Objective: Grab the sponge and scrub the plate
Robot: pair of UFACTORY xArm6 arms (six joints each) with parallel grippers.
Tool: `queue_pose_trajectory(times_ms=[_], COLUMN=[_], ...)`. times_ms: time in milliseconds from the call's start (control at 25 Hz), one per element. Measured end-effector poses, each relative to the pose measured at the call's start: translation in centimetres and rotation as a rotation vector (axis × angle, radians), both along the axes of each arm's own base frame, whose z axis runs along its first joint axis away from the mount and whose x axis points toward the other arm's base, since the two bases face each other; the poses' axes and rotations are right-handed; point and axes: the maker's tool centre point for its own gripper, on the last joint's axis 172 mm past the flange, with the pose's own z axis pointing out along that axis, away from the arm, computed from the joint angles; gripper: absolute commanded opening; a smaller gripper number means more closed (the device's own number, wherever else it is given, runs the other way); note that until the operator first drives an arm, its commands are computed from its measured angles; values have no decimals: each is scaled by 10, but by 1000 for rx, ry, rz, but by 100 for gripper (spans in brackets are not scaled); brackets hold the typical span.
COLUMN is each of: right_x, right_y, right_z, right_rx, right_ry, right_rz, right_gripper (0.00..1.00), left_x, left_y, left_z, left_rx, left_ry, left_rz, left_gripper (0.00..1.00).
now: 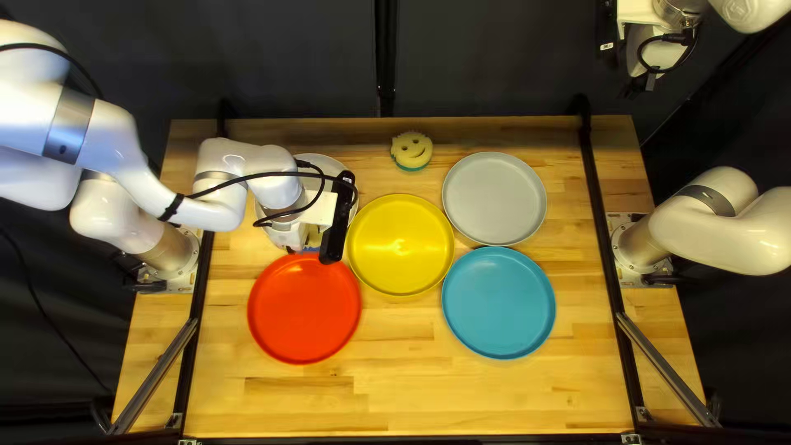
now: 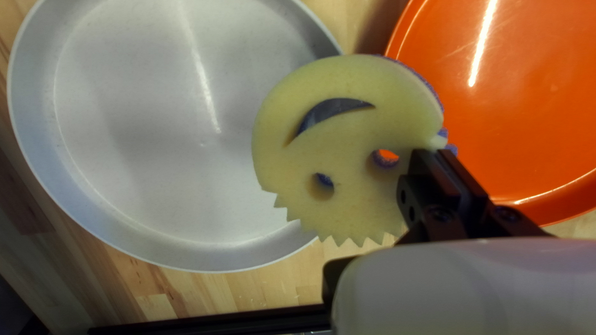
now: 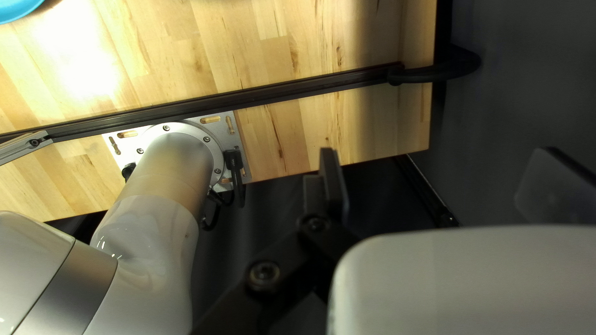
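1. The sponge is in the left gripper, overlapping the rim of the white plate on the side toward the red plate. Whether it touches either plate, I can't tell.
2. The left gripper's fingers are narrow, pinching the sponge by its edge. The right gripper is wide and holds nothing, well apart from the white plate; the left is clearly the nearer.
3. The sponge juts ahead of the fingertips, mostly toward the white plate. It is round, so no long axis guides the stroke; its yellow face meets the wrist camera, its purple layer faces away.
4. The next move probably takes it inward over the white plate, then down. An edge grip may let it twist under pressure.
5. No label or lettering is readable on sponge or plates, just a cut-out smile.
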Motion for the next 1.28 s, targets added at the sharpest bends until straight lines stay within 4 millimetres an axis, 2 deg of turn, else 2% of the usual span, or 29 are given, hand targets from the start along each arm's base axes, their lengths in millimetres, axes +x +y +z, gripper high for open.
queue_pose_trajectory(times_ms=[320, 840, 1000, 1280], right_x=[0, 0, 0, 0], right_y=[0, 0, 0, 0], right_z=[0, 0, 0, 0], right_rx=[0, 0, 0, 0], right_ry=[0, 0, 0, 0], right_rz=[0, 0, 0, 0], right_gripper=[100, 100, 100, 100], left_x=[2, 5, 11, 36], left_y=[24, 79, 96, 118], left_z=[-16, -39, -40, -38], left_rx=[-2, -39, -48, -52], left_ry=[6, 25, 27, 25], left_rz=[0, 4, 2, -13], left_gripper=[0, 0, 0, 0])
